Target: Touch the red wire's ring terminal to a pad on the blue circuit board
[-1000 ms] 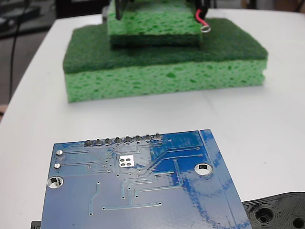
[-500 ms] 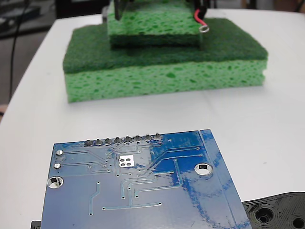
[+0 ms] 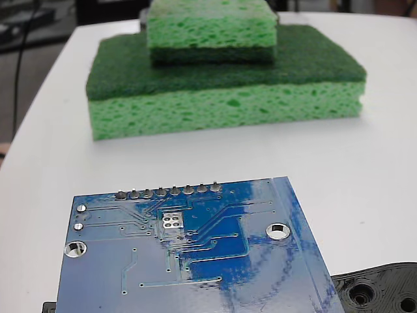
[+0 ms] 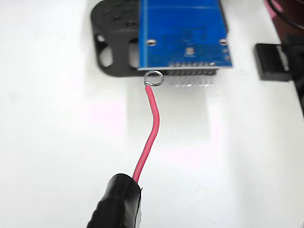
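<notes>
**Desk:** Wire first. Where is it?

**Photographer:** Seen from the wrist, the red wire [image 4: 151,127] rises out of a black sleeve [image 4: 117,203] at the bottom of the frame and curves up to the ring terminal [image 4: 154,78]. The ring appears just short of the near edge of the blue circuit board [image 4: 183,32], toward its left corner, with white counter [image 4: 57,142] behind it. Height above the counter cannot be told.

**Desk:** And the target?

**Photographer:** The pad [image 3: 172,221] is a small silvery square with four dark dots, just behind the row of solder bumps [image 3: 168,192] in the fixed view. In the wrist view it [image 4: 190,49] is a pale speck, up and to the right of the ring.

**Desk:** End effector?

**Photographer:** Not visible in either view. Only the sleeve shows, so whether the fingers are spread or pinched cannot be told.

**Desk:** How will the wire handle?

**Photographer:** My read: light and thin, springy enough to hold its curve but likely to flex on contact. Any hold belongs on the sleeve, not the bare wire. The ring looks about as wide as the pad, so aim matters; the glossy board may let it skid.

**Desk:** Anything else?

**Photographer:** Stacked green sponges [image 3: 221,72] behind the board, a black plastic part [image 3: 381,290] at its corner.
</notes>
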